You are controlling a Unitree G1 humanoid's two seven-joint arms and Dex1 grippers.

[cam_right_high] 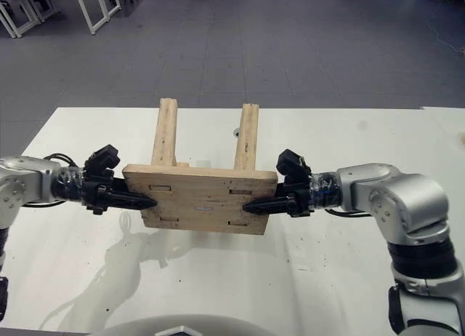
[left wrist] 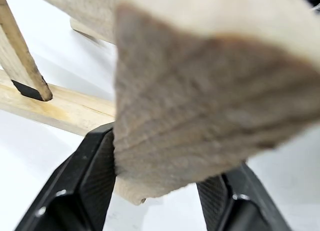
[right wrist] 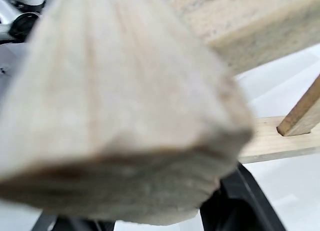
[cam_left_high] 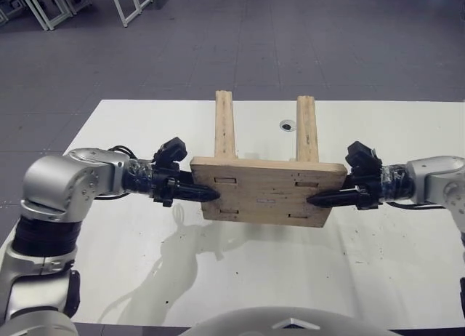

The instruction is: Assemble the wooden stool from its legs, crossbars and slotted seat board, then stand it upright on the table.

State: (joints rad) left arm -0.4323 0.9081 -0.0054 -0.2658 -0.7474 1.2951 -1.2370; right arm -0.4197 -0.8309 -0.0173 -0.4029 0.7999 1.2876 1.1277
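The assembled wooden stool is held above the white table point(cam_left_high: 240, 278), tipped so its slotted seat board point(cam_left_high: 265, 192) faces me. Two leg frames point(cam_left_high: 224, 125) run away from the board toward the table's far side. My left gripper point(cam_left_high: 211, 194) is shut on the board's left edge, and my right gripper point(cam_left_high: 316, 200) is shut on its right edge. In the left wrist view the board's edge point(left wrist: 200, 116) sits between the black fingers point(left wrist: 85, 186), with a crossbar point(left wrist: 60, 108) behind it. The right wrist view has the board's other edge point(right wrist: 125, 116) close up.
A small round hole point(cam_left_high: 288, 124) lies in the table between the legs. Bare table surface stretches in front of the stool and to both sides. White furniture frames point(cam_left_high: 134, 1) stand on the grey floor beyond the table.
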